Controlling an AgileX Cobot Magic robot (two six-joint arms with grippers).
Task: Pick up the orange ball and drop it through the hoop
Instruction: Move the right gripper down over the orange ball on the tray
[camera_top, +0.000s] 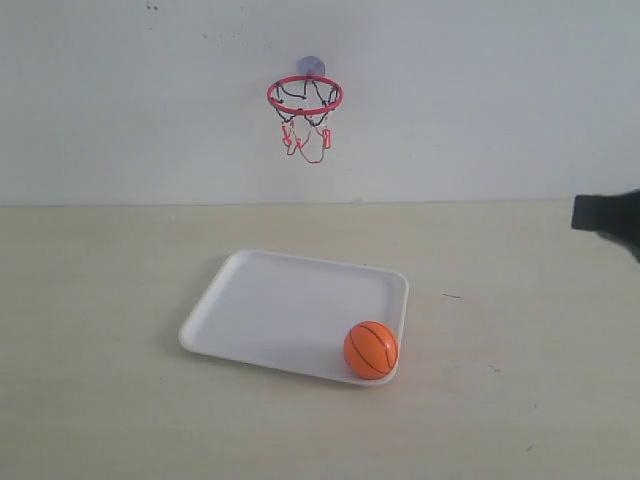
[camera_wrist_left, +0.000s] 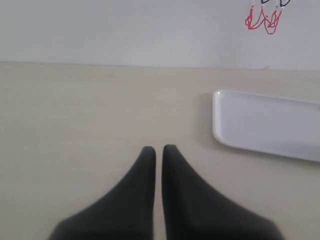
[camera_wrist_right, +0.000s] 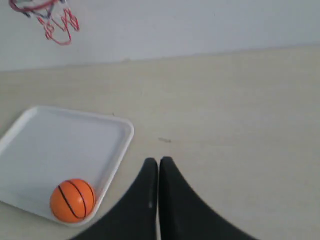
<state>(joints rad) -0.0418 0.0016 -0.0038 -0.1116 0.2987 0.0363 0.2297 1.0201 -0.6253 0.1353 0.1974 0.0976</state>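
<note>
The orange ball (camera_top: 371, 350) (camera_wrist_right: 73, 200) rests in the near right corner of a white tray (camera_top: 270, 305) (camera_wrist_right: 45, 145) (camera_wrist_left: 265, 122). The hoop (camera_top: 305, 96) with its red ring and string net hangs on the back wall; part of the hoop (camera_wrist_right: 45, 15) shows in the right wrist view, and only the net's red and dark strings (camera_wrist_left: 265, 20) in the left wrist view. My right gripper (camera_wrist_right: 158, 161) is shut and empty, over bare table to the right of the tray; its tip (camera_top: 606, 215) enters the exterior view at the right edge. My left gripper (camera_wrist_left: 158, 148) is shut and empty, left of the tray.
A pale wooden table (camera_top: 120, 300) carries the tray, and a plain white wall (camera_top: 480, 100) stands behind it. A small dark mark (camera_top: 452, 296) lies on the table right of the tray.
</note>
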